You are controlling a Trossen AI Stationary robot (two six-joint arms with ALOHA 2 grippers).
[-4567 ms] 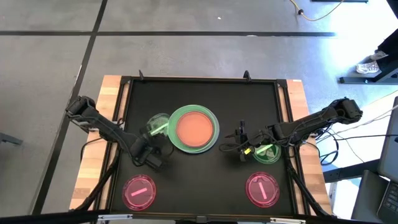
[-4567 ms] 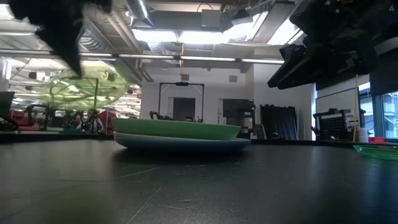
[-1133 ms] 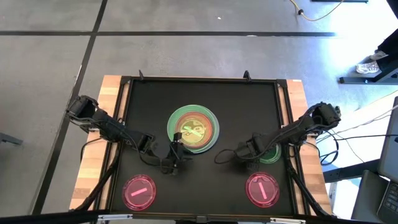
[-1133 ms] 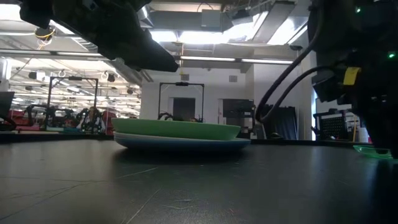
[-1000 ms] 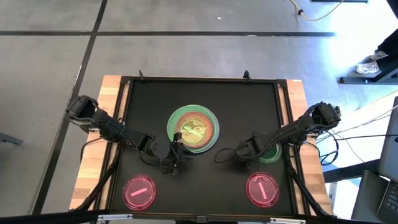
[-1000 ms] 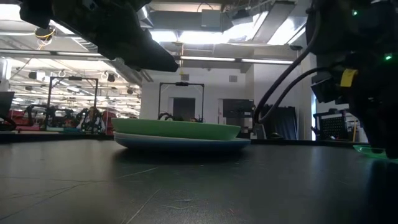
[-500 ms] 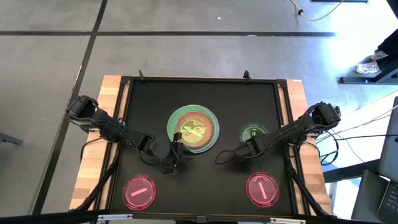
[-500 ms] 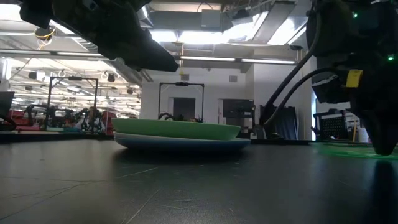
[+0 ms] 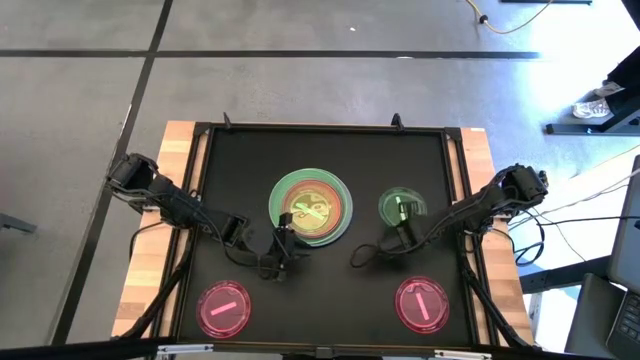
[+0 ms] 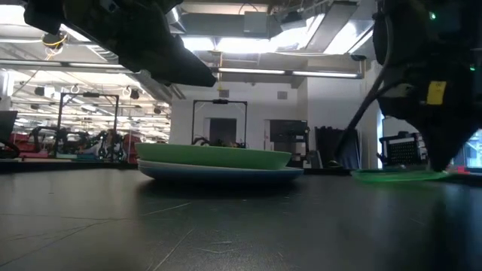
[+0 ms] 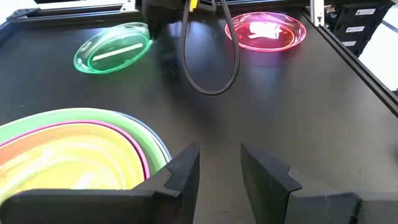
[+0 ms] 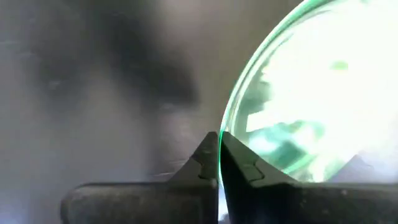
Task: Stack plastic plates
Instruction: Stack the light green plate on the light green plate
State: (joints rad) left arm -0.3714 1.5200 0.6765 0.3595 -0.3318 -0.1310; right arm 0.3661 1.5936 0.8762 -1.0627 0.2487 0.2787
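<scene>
Green translucent plastic marks the plate in play: the small green plate (image 9: 402,209) sits to the right of the main stack (image 9: 311,208), lifted a little off the black counter (image 9: 330,150), its rim pinched between the pressed-together fingers of the right gripper (image 12: 219,163).

The task looks partly done. The stack at mid-counter already holds several large plates, a green rim outermost and pink and orange showing inside, with a small translucent piece lying on top. Left to gather, by my reading, are the held green plate and two pink-red plates (image 9: 225,307) and (image 9: 423,305), both lying flat near the front edge, well apart from the stack.

Spread and empty, the left gripper (image 11: 217,165) hovers just beside the stack's near rim.

The held plate is thin, glossy and see-through, tilted slightly.
</scene>
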